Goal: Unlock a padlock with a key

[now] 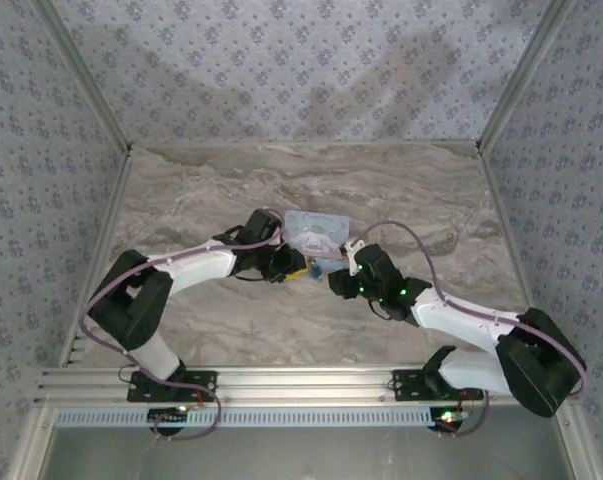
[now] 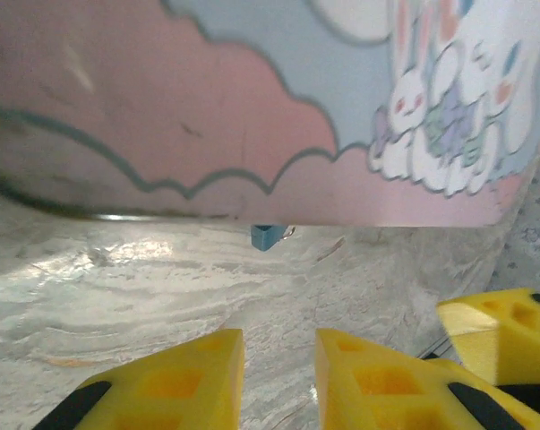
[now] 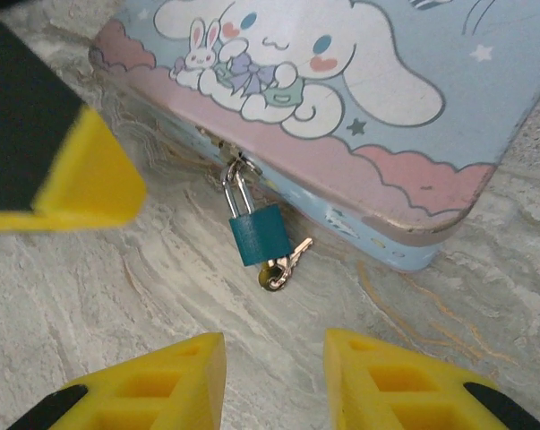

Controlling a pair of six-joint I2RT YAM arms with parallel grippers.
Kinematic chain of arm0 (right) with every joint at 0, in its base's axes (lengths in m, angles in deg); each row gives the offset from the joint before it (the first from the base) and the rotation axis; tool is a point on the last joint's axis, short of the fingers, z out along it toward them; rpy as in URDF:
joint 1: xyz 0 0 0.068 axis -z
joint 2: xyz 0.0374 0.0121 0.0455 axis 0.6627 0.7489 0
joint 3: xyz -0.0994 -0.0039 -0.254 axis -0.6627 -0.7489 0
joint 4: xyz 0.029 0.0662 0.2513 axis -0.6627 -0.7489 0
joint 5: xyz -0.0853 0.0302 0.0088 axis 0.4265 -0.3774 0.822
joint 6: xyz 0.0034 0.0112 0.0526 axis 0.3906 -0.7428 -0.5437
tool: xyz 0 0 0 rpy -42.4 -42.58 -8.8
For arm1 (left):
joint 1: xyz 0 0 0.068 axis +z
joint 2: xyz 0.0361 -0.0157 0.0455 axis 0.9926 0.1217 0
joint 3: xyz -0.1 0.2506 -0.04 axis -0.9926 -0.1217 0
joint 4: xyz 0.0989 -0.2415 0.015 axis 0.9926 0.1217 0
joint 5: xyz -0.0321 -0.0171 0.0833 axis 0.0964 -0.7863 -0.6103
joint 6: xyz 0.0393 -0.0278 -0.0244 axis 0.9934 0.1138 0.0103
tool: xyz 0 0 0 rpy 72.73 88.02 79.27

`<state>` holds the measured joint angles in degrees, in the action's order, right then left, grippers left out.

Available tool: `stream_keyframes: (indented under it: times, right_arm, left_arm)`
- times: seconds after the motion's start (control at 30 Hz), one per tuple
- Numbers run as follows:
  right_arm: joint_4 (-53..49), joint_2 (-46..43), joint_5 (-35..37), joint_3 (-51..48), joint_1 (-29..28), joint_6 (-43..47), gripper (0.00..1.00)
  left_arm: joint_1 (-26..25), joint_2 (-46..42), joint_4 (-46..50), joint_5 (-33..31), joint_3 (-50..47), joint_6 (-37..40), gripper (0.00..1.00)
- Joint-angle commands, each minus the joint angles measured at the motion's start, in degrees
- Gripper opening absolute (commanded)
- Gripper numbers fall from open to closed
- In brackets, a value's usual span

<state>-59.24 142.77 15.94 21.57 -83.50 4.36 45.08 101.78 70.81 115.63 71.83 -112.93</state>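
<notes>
The pale blue cartoon tin (image 3: 404,63) lies flat on the marble-patterned table (image 1: 281,325), and I place everything else from it. The padlock (image 3: 259,235) hangs from the small clasp on the tin's side wall; its silver shackle passes through the clasp and looks closed; its dark teal body lies on the table just beside the foot of that wall. A small key (image 3: 286,262) sticks out at the bottom end of the padlock, on the side away from the tin, and lies slanted on the table; how deep it sits in the lock I cannot tell.

The right gripper (image 3: 274,376) is in front of the same wall of the tin, near the padlock but apart from it and pointing at it; its two yellow fingers are spread, with bare table between them, and they pinch nothing. The left gripper (image 2: 278,381) is low over the table and faces the tin; its yellow fingers are a little apart, the gap is narrow, and nothing is in it.

In the overhead view both arms meet at the near side of the tin, with their tips close together; in the right wrist view one yellow finger of the left gripper is near the tin's corner, not touching the padlock.
</notes>
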Motion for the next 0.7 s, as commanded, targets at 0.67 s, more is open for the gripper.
stream_keyframes:
  times: [0.67]
  right_arm:
    - [-4.28,20.57,13.11,14.45,-9.11,4.09,0.46]
  left_arm:
    - [7.94,-4.5,1.3,-5.67,-0.42,2.4,0.34]
